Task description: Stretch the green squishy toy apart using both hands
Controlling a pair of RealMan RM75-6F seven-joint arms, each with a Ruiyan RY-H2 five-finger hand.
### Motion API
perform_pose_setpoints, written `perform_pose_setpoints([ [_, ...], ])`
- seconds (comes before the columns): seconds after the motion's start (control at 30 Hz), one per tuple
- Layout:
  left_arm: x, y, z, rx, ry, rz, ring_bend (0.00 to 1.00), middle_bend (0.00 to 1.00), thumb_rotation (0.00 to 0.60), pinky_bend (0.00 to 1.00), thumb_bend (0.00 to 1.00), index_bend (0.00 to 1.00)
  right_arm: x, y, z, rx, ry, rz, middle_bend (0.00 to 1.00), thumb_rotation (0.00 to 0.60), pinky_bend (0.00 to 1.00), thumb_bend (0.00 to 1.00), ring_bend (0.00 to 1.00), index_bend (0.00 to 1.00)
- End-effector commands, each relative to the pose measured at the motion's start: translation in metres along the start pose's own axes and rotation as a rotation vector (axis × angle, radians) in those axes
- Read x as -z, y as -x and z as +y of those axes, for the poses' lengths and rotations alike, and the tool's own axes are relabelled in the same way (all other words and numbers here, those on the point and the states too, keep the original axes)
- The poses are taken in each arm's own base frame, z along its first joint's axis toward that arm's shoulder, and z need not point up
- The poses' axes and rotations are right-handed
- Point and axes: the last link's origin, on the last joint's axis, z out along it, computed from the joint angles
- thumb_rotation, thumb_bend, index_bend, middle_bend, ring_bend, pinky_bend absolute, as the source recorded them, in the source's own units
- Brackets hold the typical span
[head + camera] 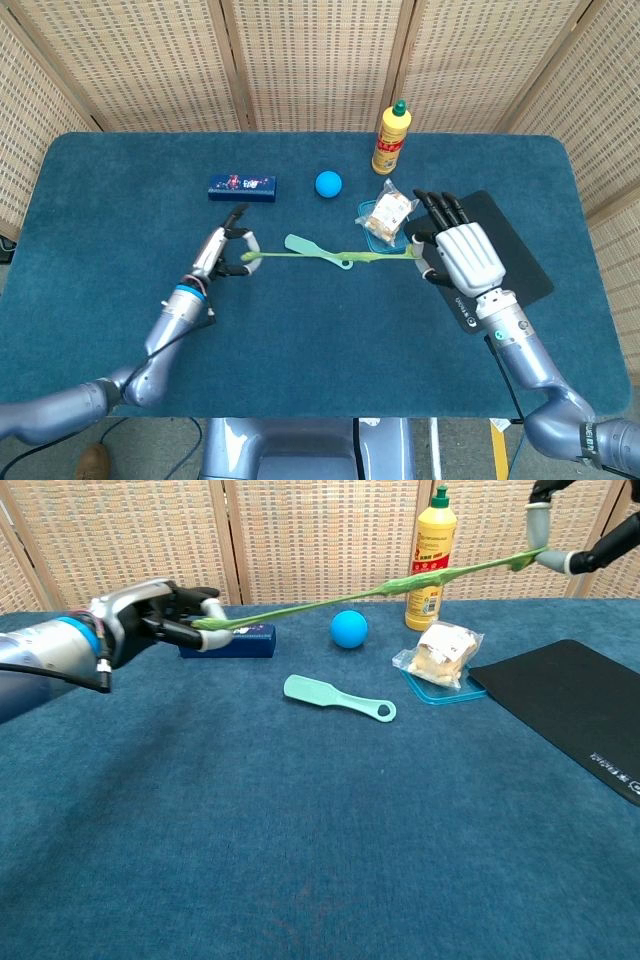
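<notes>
The green squishy toy (330, 256) (370, 590) is pulled into a long thin strand above the table. My left hand (225, 252) (165, 616) pinches its left end. My right hand (462, 256) pinches the right end between thumb and a finger, its other fingers spread. In the chest view only the fingertips (548, 542) of the right hand show at the top right corner, with the strand sloping up toward them.
Under the strand lies a mint green spatula (318, 249) (338, 698). A blue ball (328, 183), a dark blue box (242, 187), a yellow bottle (391, 138), a wrapped snack on a blue tray (388, 213) and a black mat (500, 250) stand around.
</notes>
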Motion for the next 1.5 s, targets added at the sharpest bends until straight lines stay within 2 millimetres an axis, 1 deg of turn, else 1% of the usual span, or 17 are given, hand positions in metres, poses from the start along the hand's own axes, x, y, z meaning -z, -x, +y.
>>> perform_pose_setpoints([
  [0.03,0.006,-0.03,-0.016,-0.011,-0.029,0.057,0.0,0.0,0.6,0.0,0.4,0.78,0.002,-0.004,0.007,0.011,0.019,0.011,0.03,0.6,0.0,0.58,0.0,0.79],
  [0.5,0.026,-0.115,-0.056,-0.07,-0.106,0.22,0.0,0.0,0.6,0.0,0.4,0.78,0.014,-0.012,0.037,0.071,0.085,0.032,0.03,0.6,0.0,0.58,0.0,0.79],
  [0.63,0.034,-0.145,-0.07,-0.088,-0.146,0.28,0.0,0.0,0.6,0.0,0.41,0.78,0.02,-0.014,0.052,0.085,0.122,0.037,0.03,0.6,0.0,0.58,0.0,0.79],
  [0.67,0.039,-0.165,-0.074,-0.112,-0.16,0.327,0.0,0.0,0.6,0.0,0.41,0.78,0.024,-0.017,0.062,0.105,0.148,0.043,0.03,0.6,0.0,0.58,0.0,0.79],
  [0.7,0.042,-0.172,-0.075,-0.116,-0.165,0.335,0.0,0.0,0.6,0.0,0.41,0.78,0.027,-0.018,0.066,0.109,0.154,0.046,0.03,0.6,0.0,0.58,0.0,0.79],
  [1.0,0.064,-0.221,-0.075,-0.173,-0.175,0.409,0.0,0.0,0.6,0.0,0.41,0.78,0.048,-0.026,0.095,0.141,0.213,0.047,0.03,0.6,0.0,0.58,0.0,0.79],
  [1.03,0.068,-0.231,-0.074,-0.184,-0.176,0.43,0.0,0.0,0.6,0.0,0.41,0.78,0.053,-0.027,0.102,0.148,0.23,0.047,0.03,0.6,0.0,0.58,0.0,0.79],
  [1.1,0.075,-0.244,-0.073,-0.193,-0.18,0.449,0.0,0.0,0.6,0.0,0.41,0.78,0.06,-0.029,0.111,0.156,0.25,0.046,0.03,0.6,0.0,0.58,0.0,0.79],
  [1.23,0.085,-0.262,-0.07,-0.202,-0.182,0.476,0.0,0.0,0.6,0.0,0.41,0.78,0.07,-0.034,0.124,0.177,0.276,0.045,0.03,0.6,0.0,0.58,0.0,0.79],
  [1.43,0.093,-0.274,-0.065,-0.215,-0.185,0.485,0.0,0.0,0.6,0.0,0.41,0.78,0.08,-0.036,0.133,0.19,0.295,0.044,0.03,0.6,0.0,0.58,0.0,0.79],
  [1.5,0.097,-0.281,-0.062,-0.234,-0.184,0.489,0.0,0.0,0.6,0.0,0.41,0.78,0.087,-0.038,0.137,0.211,0.307,0.039,0.03,0.6,0.0,0.58,0.0,0.79],
])
